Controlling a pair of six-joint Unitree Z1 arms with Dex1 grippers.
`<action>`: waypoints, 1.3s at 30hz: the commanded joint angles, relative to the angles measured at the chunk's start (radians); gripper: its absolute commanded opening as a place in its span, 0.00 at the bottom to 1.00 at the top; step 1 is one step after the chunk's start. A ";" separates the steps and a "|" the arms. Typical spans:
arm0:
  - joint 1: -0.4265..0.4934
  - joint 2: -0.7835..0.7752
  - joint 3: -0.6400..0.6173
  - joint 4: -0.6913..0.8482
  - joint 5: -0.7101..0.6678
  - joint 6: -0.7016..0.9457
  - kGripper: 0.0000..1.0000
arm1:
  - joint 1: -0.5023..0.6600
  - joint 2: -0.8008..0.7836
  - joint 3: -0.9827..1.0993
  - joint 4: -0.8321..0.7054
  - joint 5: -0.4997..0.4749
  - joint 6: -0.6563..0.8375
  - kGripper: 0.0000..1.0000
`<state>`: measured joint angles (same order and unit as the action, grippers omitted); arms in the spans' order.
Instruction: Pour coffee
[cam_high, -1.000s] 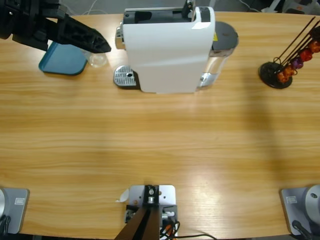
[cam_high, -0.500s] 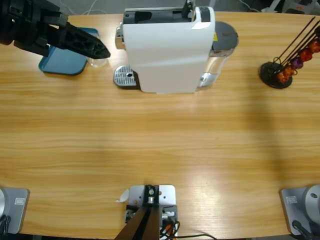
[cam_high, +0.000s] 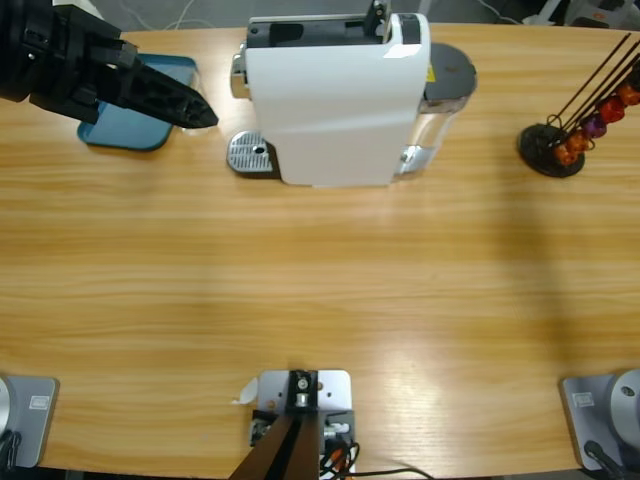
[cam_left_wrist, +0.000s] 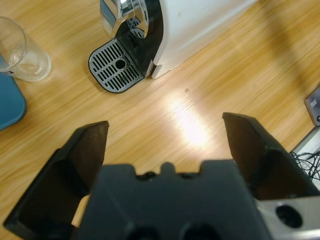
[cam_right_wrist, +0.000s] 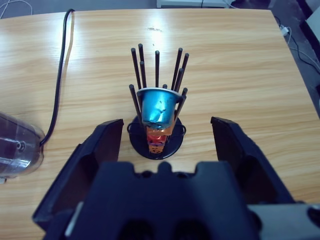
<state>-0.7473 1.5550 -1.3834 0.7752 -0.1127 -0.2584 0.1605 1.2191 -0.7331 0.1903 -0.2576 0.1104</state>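
The left end effector (cam_left_wrist: 165, 135), released with jaws spread wide, hangs over bare tabletop (cam_left_wrist: 210, 90). The empty glass (cam_left_wrist: 20, 50) stands up-left of it, upright, beside the blue tray (cam_left_wrist: 7, 102), left of the coffee machine's drip grate (cam_left_wrist: 116, 67). No coffee shows.

A long wooden table (cam_high: 320, 290) with glare patches; cables beyond its edge.
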 joint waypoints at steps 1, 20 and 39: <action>0.011 -0.014 0.041 0.004 -0.018 0.011 0.99 | -0.007 -0.029 0.029 0.000 0.000 -0.035 0.72; 0.012 -0.013 0.049 0.004 -0.018 0.010 0.99 | -0.007 -0.006 0.027 -0.028 -0.009 -0.037 0.51; 0.011 -0.015 0.060 0.004 -0.021 0.011 0.99 | -0.007 -0.006 0.026 -0.028 0.011 -0.035 0.26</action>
<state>-0.7473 1.5549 -1.3684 0.7752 -0.1135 -0.2584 0.1605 1.2179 -0.7331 0.1719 -0.2578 0.0798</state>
